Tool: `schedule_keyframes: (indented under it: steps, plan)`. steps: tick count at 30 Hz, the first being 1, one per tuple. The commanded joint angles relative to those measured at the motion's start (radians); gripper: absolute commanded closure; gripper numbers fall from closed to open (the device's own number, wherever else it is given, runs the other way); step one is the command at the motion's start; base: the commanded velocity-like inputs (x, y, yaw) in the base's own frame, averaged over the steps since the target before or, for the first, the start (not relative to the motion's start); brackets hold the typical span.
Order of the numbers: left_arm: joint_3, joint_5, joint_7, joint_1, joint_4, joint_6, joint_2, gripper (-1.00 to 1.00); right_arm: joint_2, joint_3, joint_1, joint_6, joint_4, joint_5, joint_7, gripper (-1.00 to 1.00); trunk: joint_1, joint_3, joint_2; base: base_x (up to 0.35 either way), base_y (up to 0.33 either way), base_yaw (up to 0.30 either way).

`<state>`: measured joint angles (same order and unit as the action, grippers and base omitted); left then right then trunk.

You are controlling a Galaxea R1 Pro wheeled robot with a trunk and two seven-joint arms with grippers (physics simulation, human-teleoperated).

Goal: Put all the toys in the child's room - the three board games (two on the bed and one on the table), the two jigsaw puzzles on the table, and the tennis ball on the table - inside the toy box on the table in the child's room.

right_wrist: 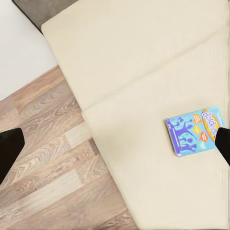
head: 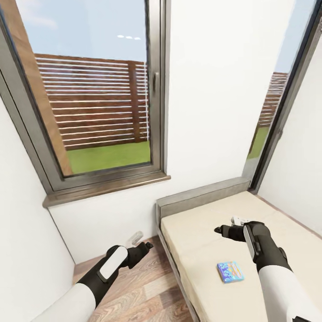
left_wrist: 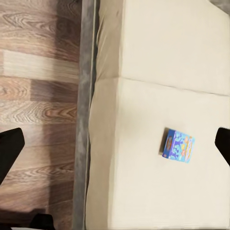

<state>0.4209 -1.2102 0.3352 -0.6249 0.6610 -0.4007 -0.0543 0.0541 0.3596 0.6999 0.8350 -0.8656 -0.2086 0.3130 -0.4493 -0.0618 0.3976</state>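
Observation:
A small blue colourful board game lies flat on the cream mattress of the bed. It also shows in the left wrist view and the right wrist view. My right gripper hovers open above the mattress, beyond the game and apart from it; its dark fingertips stand wide apart. My left gripper hangs open over the wooden floor beside the bed, holding nothing, fingertips spread. The table, toy box, jigsaw puzzles and tennis ball are out of view.
The bed has a grey frame and stands in the corner under white walls. A large window with a dark sill is ahead on the left. A small white object peeks out behind my right wrist; what it is I cannot tell.

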Motion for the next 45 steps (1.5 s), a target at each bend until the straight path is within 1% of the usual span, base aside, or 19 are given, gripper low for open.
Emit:
schedule_keyframes:
  steps: [1,22,32,35,38,41,43,45]
  plan:
    - [0.004,-0.010,0.009,-0.001,0.002,0.000,0.000,-1.00,0.000,0.002,0.001,0.003,-0.001,-0.011,0.009,-1.00,-0.001,-0.002,0.002,0.006,0.020,-0.119]
    - [0.011,-0.009,0.008,-0.001,0.002,0.000,-0.003,-1.00,-0.001,-0.001,0.001,0.003,-0.004,-0.011,0.009,-1.00,-0.001,-0.002,0.002,0.038,0.048,-0.039]
    - [0.006,-0.009,0.009,0.000,-0.004,0.004,0.002,-1.00,0.000,-0.001,0.000,0.001,-0.006,-0.011,0.009,-1.00,-0.001,-0.002,0.002,0.006,0.007,-0.004]
    - [0.003,-0.011,0.009,0.000,-0.020,0.007,0.009,-1.00,0.001,-0.001,0.000,-0.001,-0.006,-0.011,0.009,-1.00,-0.001,-0.002,0.002,0.002,0.003,-0.001]
    - [0.000,-0.017,0.008,0.000,-0.057,0.013,0.020,-1.00,0.002,0.000,0.000,-0.003,-0.007,-0.011,0.009,-1.00,-0.001,-0.002,0.002,0.001,0.002,-0.001]
    - [-0.004,-0.019,0.008,0.000,-0.070,0.018,0.022,-1.00,0.002,0.001,0.000,-0.004,-0.007,-0.011,0.009,-1.00,-0.001,-0.002,0.002,0.001,0.001,-0.001]
    - [-0.010,-0.020,0.008,0.000,-0.084,0.024,0.025,-1.00,0.002,0.002,0.000,-0.004,-0.007,-0.011,0.009,-1.00,-0.001,-0.002,0.002,0.000,0.000,0.000]
    - [-0.032,-0.021,0.008,0.000,-0.111,0.040,0.027,-1.00,0.002,0.003,0.000,-0.003,-0.007,-0.012,0.009,-1.00,-0.001,-0.002,0.002,0.000,0.000,0.000]
